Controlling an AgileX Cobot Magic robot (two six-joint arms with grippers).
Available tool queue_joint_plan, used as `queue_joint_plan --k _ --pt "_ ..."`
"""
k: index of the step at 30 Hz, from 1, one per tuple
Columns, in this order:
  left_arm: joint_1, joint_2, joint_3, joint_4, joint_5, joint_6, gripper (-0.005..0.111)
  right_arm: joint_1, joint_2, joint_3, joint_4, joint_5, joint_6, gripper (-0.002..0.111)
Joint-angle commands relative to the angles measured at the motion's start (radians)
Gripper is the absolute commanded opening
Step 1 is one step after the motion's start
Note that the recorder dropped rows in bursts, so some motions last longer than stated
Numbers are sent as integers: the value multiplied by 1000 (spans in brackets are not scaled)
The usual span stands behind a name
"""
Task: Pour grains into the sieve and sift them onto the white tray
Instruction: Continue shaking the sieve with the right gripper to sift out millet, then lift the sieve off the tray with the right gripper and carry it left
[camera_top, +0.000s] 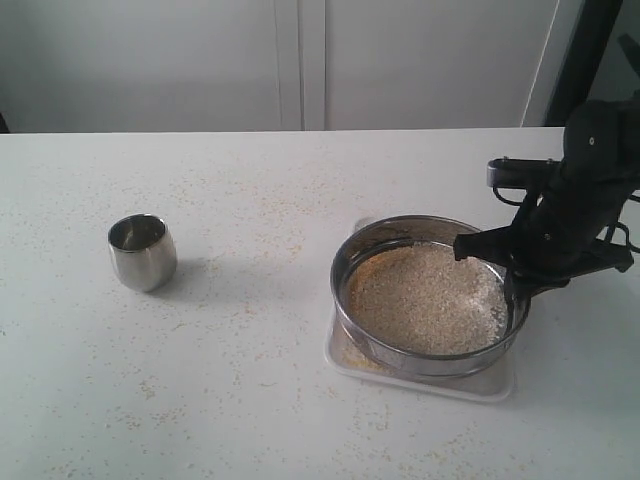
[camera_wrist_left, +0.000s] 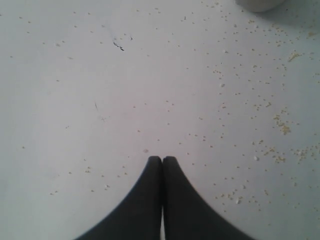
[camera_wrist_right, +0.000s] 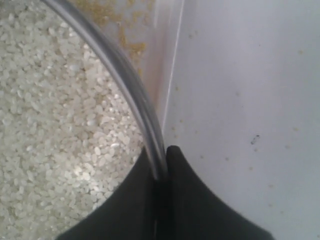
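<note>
The round steel sieve (camera_top: 430, 300) rests over the white tray (camera_top: 490, 385) at the right of the table, tilted slightly. Whitish rice-like grains (camera_top: 425, 298) fill its mesh bottom; in the right wrist view these grains (camera_wrist_right: 55, 120) lie inside the sieve rim (camera_wrist_right: 131, 85). Fine yellow bits (camera_wrist_right: 131, 47) lie on the tray (camera_wrist_right: 167, 65) under the rim. My right gripper (camera_wrist_right: 160, 167) is shut on the sieve's rim, one finger inside, one outside. My left gripper (camera_wrist_left: 162, 159) is shut with nothing in it, over bare table; it is out of the exterior view.
A small rounded steel cup (camera_top: 142, 252) stands upright at the left of the table. Stray granules (camera_wrist_left: 280, 125) are scattered over the white tabletop. A dark upright post (camera_top: 585, 50) stands at the back right.
</note>
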Motion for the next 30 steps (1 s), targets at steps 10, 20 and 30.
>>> queue_joint_plan --k 10,20,30 --pt "2 -6 5 -8 11 -5 0 11 -96 -5 8 30 -18 0" --pt "2 -6 5 -8 11 -5 0 81 -166 -8 8 69 -44 0" --pt "2 -6 5 -8 11 -5 0 197 -166 -70 14 86 -40 0"
